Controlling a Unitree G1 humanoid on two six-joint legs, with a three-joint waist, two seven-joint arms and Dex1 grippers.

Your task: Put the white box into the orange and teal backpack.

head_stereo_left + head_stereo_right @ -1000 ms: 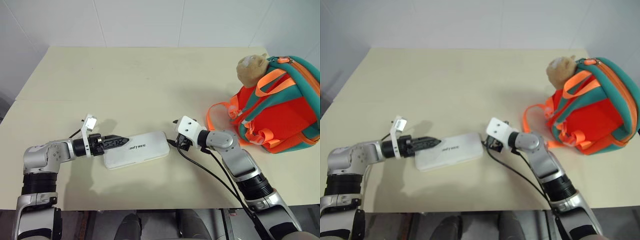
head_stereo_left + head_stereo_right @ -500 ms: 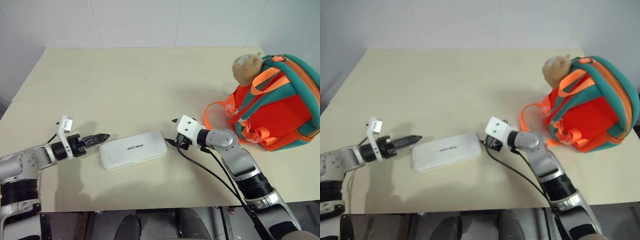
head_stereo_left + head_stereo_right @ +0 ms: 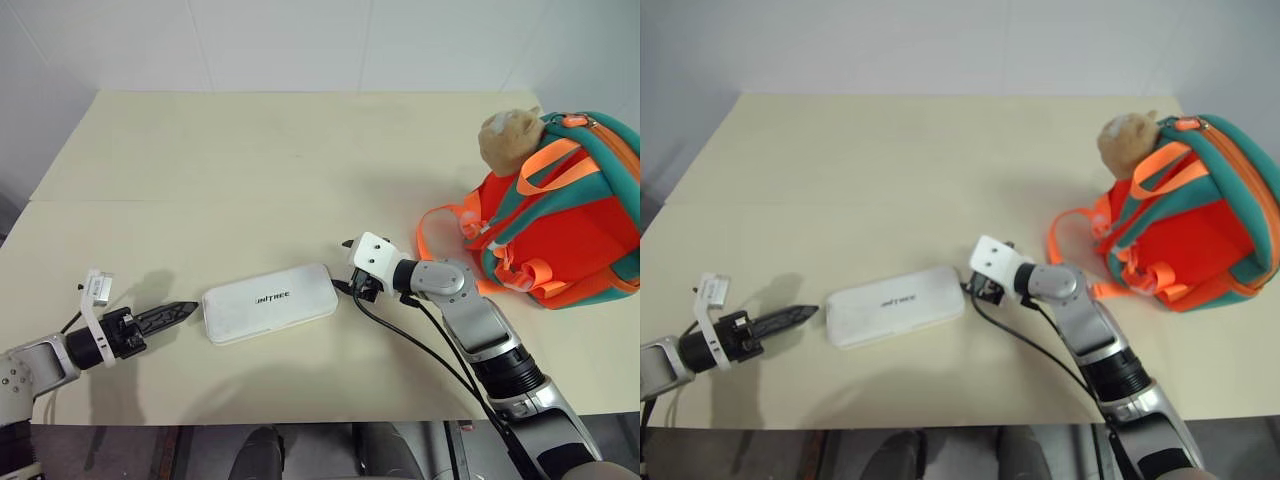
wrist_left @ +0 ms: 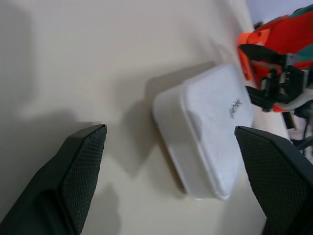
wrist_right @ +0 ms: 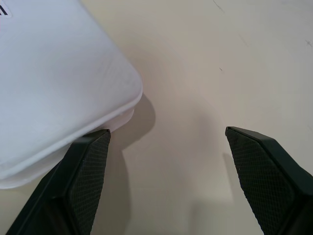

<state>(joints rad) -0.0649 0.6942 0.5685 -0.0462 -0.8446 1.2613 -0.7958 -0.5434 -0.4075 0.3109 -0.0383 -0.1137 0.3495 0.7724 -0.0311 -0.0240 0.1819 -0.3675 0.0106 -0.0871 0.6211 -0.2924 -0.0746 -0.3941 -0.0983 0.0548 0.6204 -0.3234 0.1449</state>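
Lying flat mid-counter (image 3: 250,180), the white box (image 3: 268,301) is held by neither claw: left claw (image 3: 178,311) gapes empty at its nine o'clock, right claw (image 3: 345,283) gapes empty at its three o'clock corner. Orange and teal backpack (image 3: 560,215) stands further toward three o'clock.

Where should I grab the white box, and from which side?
Judging by its pose, grip the white box at a short end, coming in low along the table, jaws above and below the thin edge. It lies flat, too wide for its long sides. The open right gripper sits at its backpack-side end, nearest the orange and teal backpack.
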